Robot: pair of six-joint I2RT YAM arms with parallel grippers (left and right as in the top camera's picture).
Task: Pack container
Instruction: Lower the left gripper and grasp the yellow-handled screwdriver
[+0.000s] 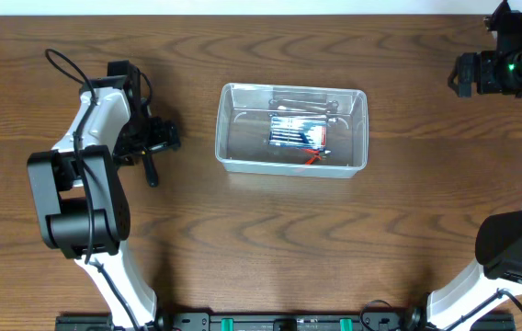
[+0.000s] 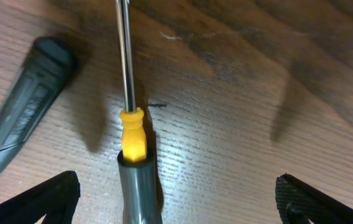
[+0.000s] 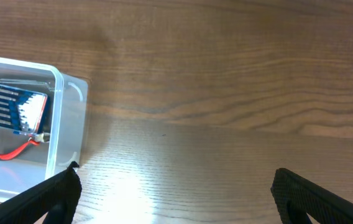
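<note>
The clear plastic container [image 1: 227, 129] stands mid-table and holds a blue pack of small tools [image 1: 296, 136], a metal wrench [image 1: 302, 101] and a red-handled item [image 1: 312, 157]. My left gripper [image 1: 162, 138] is open, low over the table left of the container. In the left wrist view a screwdriver with a grey handle and yellow collar [image 2: 133, 140] lies between the open jaws [image 2: 176, 186]. My right gripper [image 1: 465, 74] is open and empty at the far right. In its wrist view the jaws [image 3: 176, 177] hang over bare wood, right of the container's corner [image 3: 68, 118].
A second tool with a dark grey handle [image 2: 27, 112] lies on the table just left of the screwdriver. The screwdriver also shows in the overhead view [image 1: 151, 171] below the left gripper. The table is brown wood.
</note>
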